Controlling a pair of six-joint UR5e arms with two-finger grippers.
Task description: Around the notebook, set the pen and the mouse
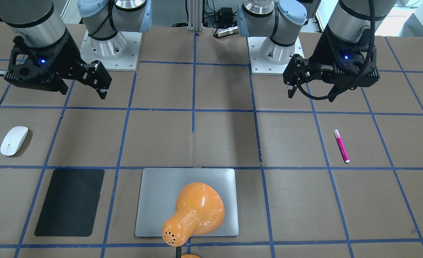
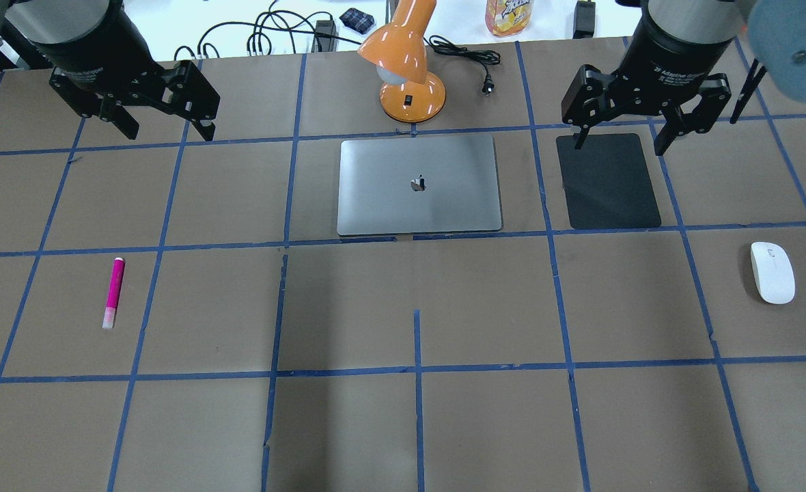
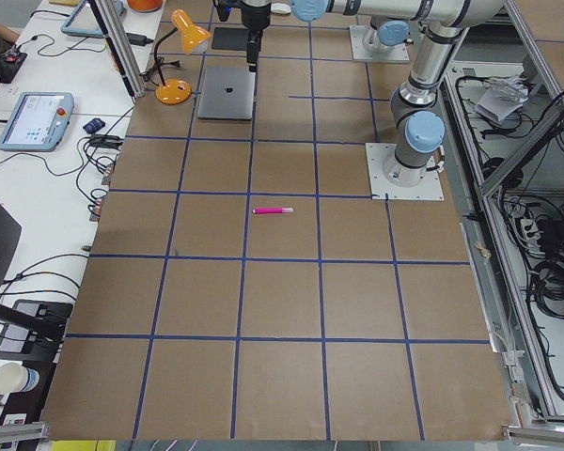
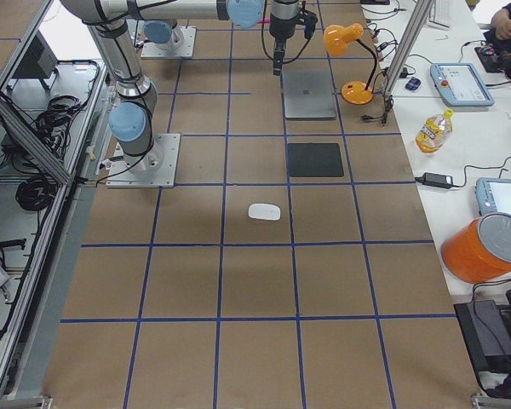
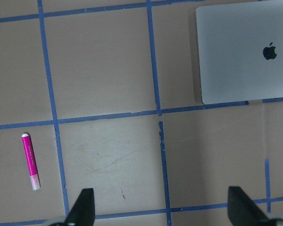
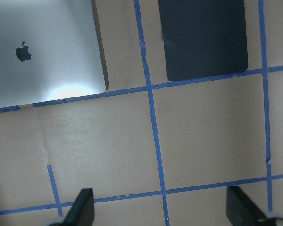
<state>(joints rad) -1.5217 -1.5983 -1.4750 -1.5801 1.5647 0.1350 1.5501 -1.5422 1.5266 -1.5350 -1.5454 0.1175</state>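
The silver-grey notebook (image 2: 418, 184) lies flat at the far middle of the table. A magenta pen (image 2: 113, 292) lies alone on the left side, and it also shows in the left wrist view, pen (image 5: 30, 161). On the right side lies the white mouse (image 2: 772, 272). My left gripper (image 2: 169, 130) hangs open above the table, far from the pen and left of the notebook. My right gripper (image 2: 620, 143) hangs open over bare table on the near side of the black mat (image 2: 608, 181), well away from the mouse. Neither holds anything.
An orange desk lamp (image 2: 406, 61) stands just behind the notebook, its head leaning over it in the front-facing view. The black mat lies right of the notebook. Cables and a bottle (image 2: 509, 15) sit beyond the far edge. Blue tape lines grid the brown tabletop.
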